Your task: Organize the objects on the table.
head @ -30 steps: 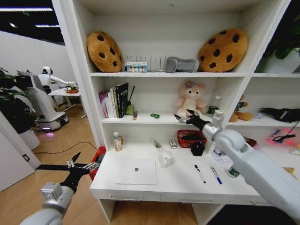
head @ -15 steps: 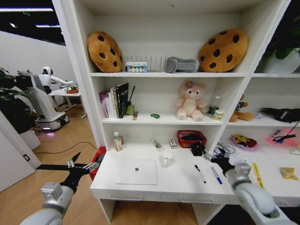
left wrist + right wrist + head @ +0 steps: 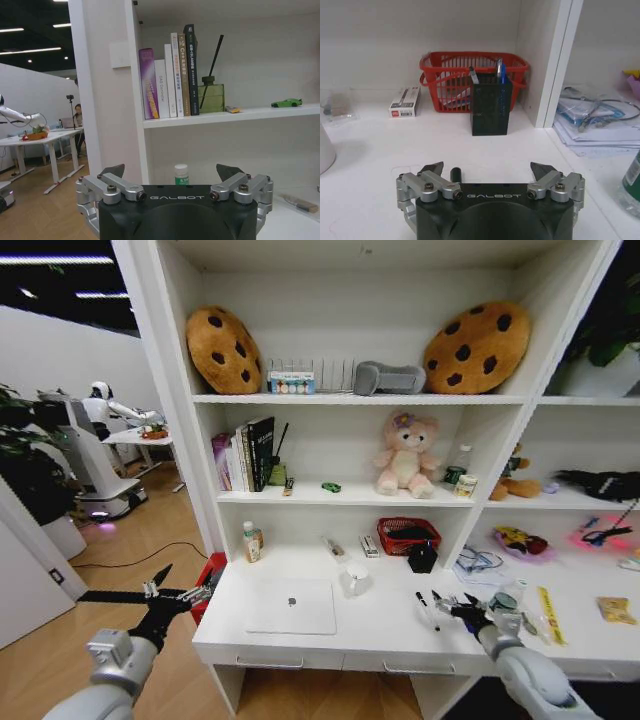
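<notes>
We held our left arm low at our left side, its left gripper (image 3: 175,600) raised well above the worktop's height, dark fingers spread wide apart and pointing forward. Our right arm reached forward from the lower right, its right gripper (image 3: 452,606) low over the worktop, fingers likewise parted and gripping nothing.

Mock home-office corner inside a robotics lab or showroom. White built-in shelving (image 3: 400,400) over a long white desk (image 3: 380,635) with drawers; laptop (image 3: 291,606), books (image 3: 169,75), reed diffuser (image 3: 210,92), red basket (image 3: 470,75), mesh pen holder (image 3: 491,107), papers (image 3: 592,117), plush toy (image 3: 404,453) and cookie cushions (image 3: 476,346). Beyond it: wood floor, dark ceiling with strip lights, another white humanoid robot (image 3: 92,435) at a small table (image 3: 140,440).
</notes>
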Available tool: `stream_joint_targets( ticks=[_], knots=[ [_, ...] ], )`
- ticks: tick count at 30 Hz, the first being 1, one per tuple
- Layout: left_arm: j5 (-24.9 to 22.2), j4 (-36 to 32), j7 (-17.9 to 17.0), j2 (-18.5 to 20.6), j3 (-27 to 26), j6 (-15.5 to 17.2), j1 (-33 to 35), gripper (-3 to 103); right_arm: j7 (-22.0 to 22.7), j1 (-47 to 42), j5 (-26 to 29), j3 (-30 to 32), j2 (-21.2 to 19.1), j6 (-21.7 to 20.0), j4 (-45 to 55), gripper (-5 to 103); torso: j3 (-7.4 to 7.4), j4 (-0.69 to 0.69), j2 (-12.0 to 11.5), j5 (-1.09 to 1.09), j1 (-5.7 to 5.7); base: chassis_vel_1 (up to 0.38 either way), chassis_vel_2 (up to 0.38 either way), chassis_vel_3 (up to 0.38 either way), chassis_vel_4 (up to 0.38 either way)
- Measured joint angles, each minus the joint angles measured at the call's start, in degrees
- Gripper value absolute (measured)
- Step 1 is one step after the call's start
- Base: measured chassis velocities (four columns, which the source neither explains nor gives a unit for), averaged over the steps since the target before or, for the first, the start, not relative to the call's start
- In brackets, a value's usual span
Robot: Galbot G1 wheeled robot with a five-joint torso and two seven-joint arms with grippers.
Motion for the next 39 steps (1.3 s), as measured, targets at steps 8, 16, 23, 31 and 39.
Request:
stream_joint_targets(
  ticks=[8,16,23,31,39],
  knots=[
    [0.00,0.00,0.00,0.00,0.00,0.00,0.00,100,1.61,6.99,4.49,-6.14,-1.01,-2.19,-5.94,90,0.00,0.00,0.00,0.00,0.00,0.000,0.000,0.000,0.000],
    [0.00,0.00,0.00,0.00,0.00,0.00,0.00,100,0.97,11.48,5.10,-8.64,-1.91,-2.47,-8.86,86,0.00,-0.01,0.00,0.00,0.00,0.000,0.000,0.000,0.000],
    [0.00,0.00,0.00,0.00,0.00,0.00,0.00,100,-1.69,12.94,8.61,-9.98,-2.74,-4.56,-9.81,78,0.00,0.00,0.00,0.00,-0.01,0.000,0.000,0.000,0.000],
    [0.00,0.00,0.00,0.00,0.00,0.00,0.00,100,-4.75,12.76,9.88,-10.35,-3.72,-5.57,-10.57,71,0.00,-0.01,0.00,0.00,-0.01,0.000,0.000,0.000,0.000],
    [0.00,0.00,0.00,0.00,0.00,0.00,0.00,100,-5.00,14.70,9.17,-12.03,-3.87,-5.84,-12.61,75,0.00,-0.01,0.00,0.00,-0.01,0.000,0.000,0.000,0.000]
  ],
)
